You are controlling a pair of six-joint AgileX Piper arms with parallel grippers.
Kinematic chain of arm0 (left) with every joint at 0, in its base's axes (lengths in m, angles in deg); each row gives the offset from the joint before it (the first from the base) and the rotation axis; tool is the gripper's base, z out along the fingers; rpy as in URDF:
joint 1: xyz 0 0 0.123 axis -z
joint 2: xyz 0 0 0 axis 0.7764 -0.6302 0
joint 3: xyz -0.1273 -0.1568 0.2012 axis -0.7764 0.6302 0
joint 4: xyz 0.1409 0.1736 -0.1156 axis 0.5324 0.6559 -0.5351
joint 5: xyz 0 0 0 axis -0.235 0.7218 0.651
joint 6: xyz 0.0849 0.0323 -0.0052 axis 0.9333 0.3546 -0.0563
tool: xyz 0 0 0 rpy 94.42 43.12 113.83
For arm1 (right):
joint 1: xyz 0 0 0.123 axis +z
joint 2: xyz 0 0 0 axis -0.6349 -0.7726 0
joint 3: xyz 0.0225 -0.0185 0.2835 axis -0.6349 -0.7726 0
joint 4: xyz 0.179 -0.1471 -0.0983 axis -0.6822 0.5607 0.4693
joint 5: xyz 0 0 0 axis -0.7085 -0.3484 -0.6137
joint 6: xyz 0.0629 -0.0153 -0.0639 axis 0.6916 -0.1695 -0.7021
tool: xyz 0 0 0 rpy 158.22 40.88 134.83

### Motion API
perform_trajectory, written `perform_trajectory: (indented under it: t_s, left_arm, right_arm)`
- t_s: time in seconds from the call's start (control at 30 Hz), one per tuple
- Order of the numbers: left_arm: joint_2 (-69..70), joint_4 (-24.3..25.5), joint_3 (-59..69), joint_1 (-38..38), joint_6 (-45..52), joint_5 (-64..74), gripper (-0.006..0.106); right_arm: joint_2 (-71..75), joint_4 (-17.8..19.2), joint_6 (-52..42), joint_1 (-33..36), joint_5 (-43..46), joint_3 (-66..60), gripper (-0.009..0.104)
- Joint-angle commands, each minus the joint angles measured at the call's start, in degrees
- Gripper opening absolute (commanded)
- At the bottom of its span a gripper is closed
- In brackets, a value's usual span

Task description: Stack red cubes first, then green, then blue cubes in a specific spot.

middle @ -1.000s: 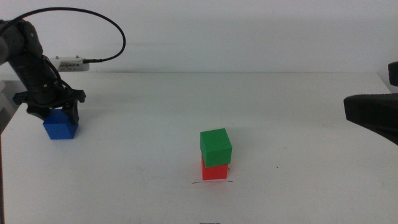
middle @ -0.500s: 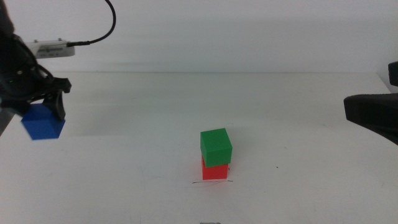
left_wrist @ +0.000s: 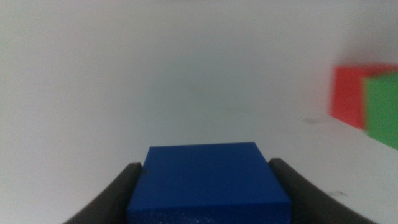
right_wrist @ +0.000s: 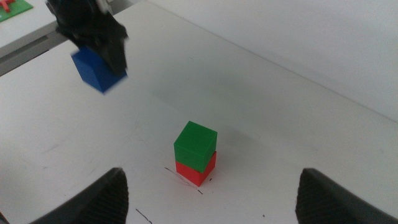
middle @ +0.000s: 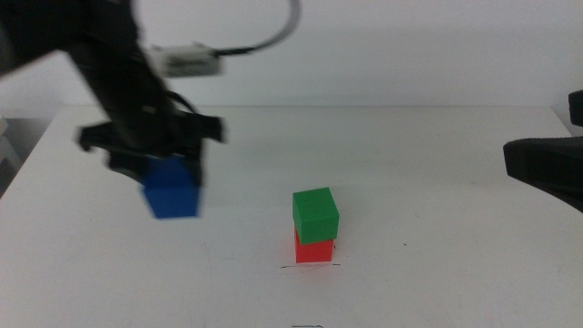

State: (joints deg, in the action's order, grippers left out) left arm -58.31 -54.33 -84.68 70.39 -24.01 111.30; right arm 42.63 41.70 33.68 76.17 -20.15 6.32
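— Above the table [middle: 437, 200], my left pincer [middle: 157, 157] grips the blue cube [middle: 171, 190], left of the green cube [middle: 315, 214] on the red cube [middle: 313, 251].
— Risk?
— Landing off-centre topples the stack (green already sits slightly askew). My right pincer [right_wrist: 211, 193] waits, open.

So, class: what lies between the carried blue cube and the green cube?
Nothing: between the blue cube and green cube, the middle view shows only bare table.
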Motion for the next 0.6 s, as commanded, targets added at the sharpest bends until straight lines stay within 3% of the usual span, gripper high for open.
perform_trajectory:
  t_s: [0.0, 0.27, 0.57]
  left_arm:
    - [2.37, -0.91, -1.32, 5.29, -6.17, 4.51, 0.016]
    - [2.37, 2.26, -1.32, 16.98, -23.33, -1.65, 0.016]
    - [-3.62, 4.57, -12.81, 19.55, -23.84, 4.59, 0.016]
  right_arm:
    - [0.20, 0.29, -0.67, -0.51, 4.11, 1.68, 0.094]
    - [0.20, 0.29, -0.67, -0.51, 4.11, 1.68, 0.094]
    - [0.20, 0.29, -0.67, -0.51, 4.09, 1.68, 0.094]
